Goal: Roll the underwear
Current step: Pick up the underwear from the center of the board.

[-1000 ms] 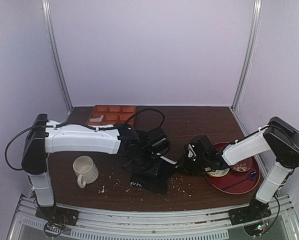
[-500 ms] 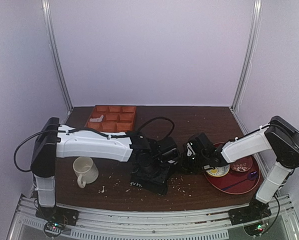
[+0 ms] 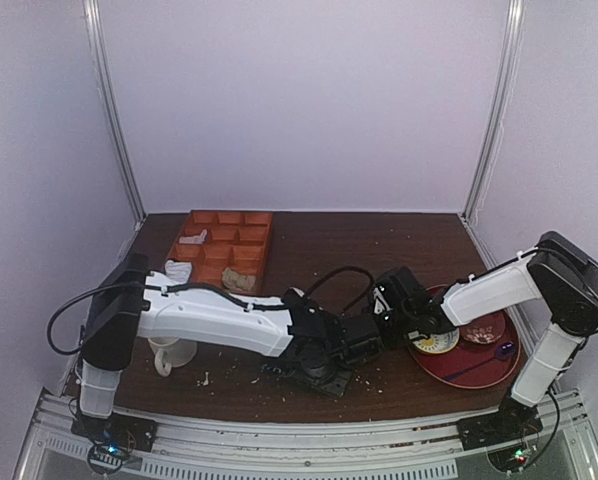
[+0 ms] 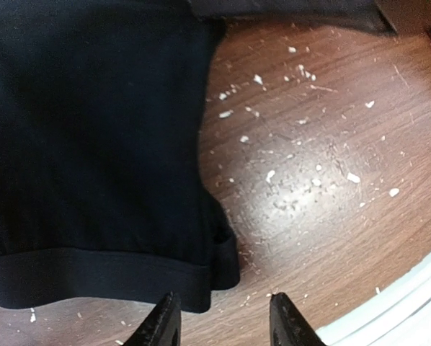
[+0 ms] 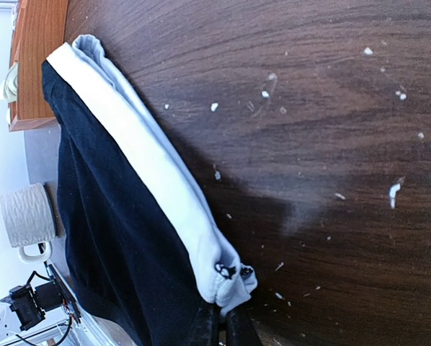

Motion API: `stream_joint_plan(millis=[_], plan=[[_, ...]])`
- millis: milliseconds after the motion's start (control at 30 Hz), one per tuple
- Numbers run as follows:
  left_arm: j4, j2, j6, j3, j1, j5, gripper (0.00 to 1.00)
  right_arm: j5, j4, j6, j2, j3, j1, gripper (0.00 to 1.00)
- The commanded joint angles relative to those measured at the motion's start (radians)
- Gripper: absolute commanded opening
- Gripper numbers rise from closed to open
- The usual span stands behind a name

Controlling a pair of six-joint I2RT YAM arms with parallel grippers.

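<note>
One black brief [image 4: 93, 144] lies flat on the brown table, with its hem toward my left fingers. In the top view it [image 3: 344, 385] is mostly hidden under my left arm. My left gripper [image 4: 223, 324] is open just above the brief's hem corner and holds nothing; it also shows in the top view [image 3: 324, 362]. My right gripper [image 5: 223, 328] is shut on the corner of the brief's white waistband [image 5: 140, 155]; in the top view it [image 3: 377, 322] is at the brief's right side. A second brief does not show.
An orange compartment tray [image 3: 229, 240] at the back left holds a beige-brown lump [image 3: 241, 280] and a small white cloth [image 3: 191, 238]. A cream mug [image 3: 169, 352] stands by the left arm. A red plate [image 3: 469, 350] with small dishes is at right. White crumbs litter the table [image 4: 331, 166].
My left arm has swung right and toward the near edge, and now covers the brief. My right gripper has stayed almost in place, still pinching the fabric.
</note>
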Motion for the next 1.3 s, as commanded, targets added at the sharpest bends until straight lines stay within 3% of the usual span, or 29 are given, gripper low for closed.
stream_joint_plan(millis=[0, 333, 467, 800, 967, 1167, 1267], plan=[[-0.011, 0.048, -0.022, 0.046, -0.012, -0.042, 0.55, 0.006, 0.007, -0.009, 0.016, 0.008, -0.005, 0.00], [-0.113, 0.119, -0.037, 0.120, -0.015, -0.108, 0.56, -0.001, 0.007, -0.015, 0.023, 0.021, -0.005, 0.00], [-0.124, 0.136, -0.037, 0.128, -0.015, -0.110, 0.51, -0.005, 0.007, -0.014, 0.021, 0.020, -0.006, 0.00], [-0.150, 0.138, -0.028, 0.150, -0.015, -0.115, 0.00, -0.011, 0.013, -0.007, 0.021, 0.012, -0.005, 0.00], [-0.129, 0.041, -0.019, 0.103, -0.012, -0.116, 0.00, -0.011, -0.038, -0.015, -0.008, 0.025, -0.005, 0.00], [0.093, -0.178, -0.056, -0.150, 0.045, 0.004, 0.00, 0.024, -0.197, -0.066, -0.062, 0.085, -0.006, 0.00], [0.126, -0.245, -0.059, -0.215, 0.063, 0.014, 0.00, 0.050, -0.261, -0.089, -0.091, 0.107, -0.008, 0.00]])
